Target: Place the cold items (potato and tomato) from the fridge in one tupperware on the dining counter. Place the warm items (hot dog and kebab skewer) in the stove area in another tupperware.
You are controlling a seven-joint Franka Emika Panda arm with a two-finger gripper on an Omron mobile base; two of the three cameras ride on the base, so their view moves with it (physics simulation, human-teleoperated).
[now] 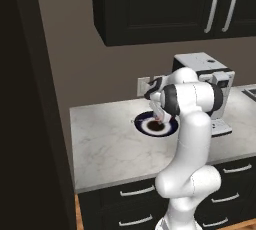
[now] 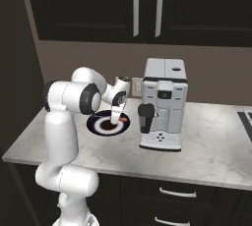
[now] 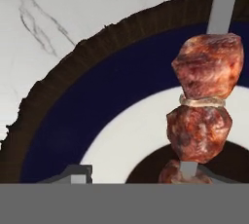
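The white arm is bent like an elbow in the centre of the left base view, and its gripper [image 1: 159, 118] is pointed down over the round plate [image 1: 142, 124] on the white marbled counter [image 1: 105, 144]. A boxy grey coffee machine [image 2: 162, 103] is seen right of the plate in the right base view. The plate is ringed brown, dark blue and white. In the hand view the kebab skewer [image 3: 204, 106], rough reddish meat chunks on a flat grey stick, is placed at the right, above the plate. Whether the jaws are apart or clamped cannot be told.
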